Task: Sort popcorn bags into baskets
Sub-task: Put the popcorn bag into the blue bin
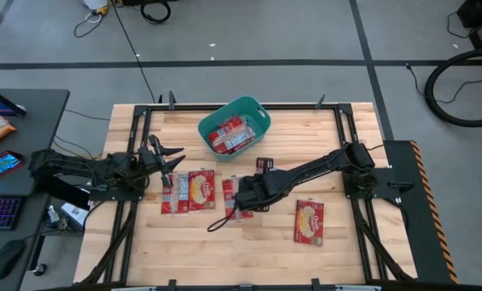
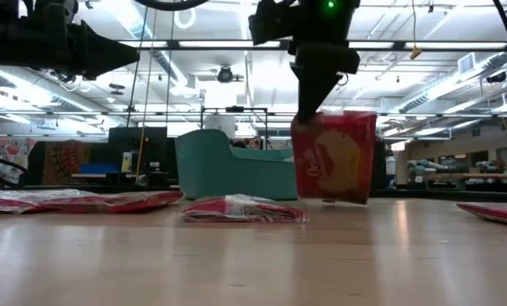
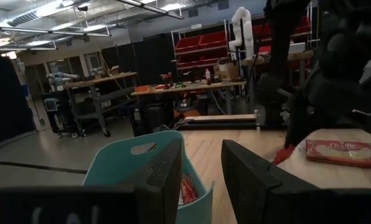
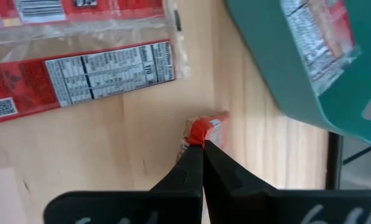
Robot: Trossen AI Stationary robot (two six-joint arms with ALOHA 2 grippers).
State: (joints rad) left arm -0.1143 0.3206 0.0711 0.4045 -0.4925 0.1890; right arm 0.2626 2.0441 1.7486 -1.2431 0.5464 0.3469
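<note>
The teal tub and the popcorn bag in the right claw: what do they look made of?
Teal tub: looks like molded plastic, smooth and matte, with a rolled rim and a cut-out handle. Popcorn bag in the right claw: probably clear glossy film over red printed paper; its edge creases where pinched.

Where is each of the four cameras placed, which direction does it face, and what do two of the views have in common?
High view: above the table, looking straight down; both arms show.
Low view: at table-top height, looking level; the right gripper hangs a popcorn bag by its edge.
Left wrist view: on the left arm, facing the teal basket past the open left gripper.
Right wrist view: on the right arm, looking down past its shut fingers.
Shared: all four views show the basket.
</note>
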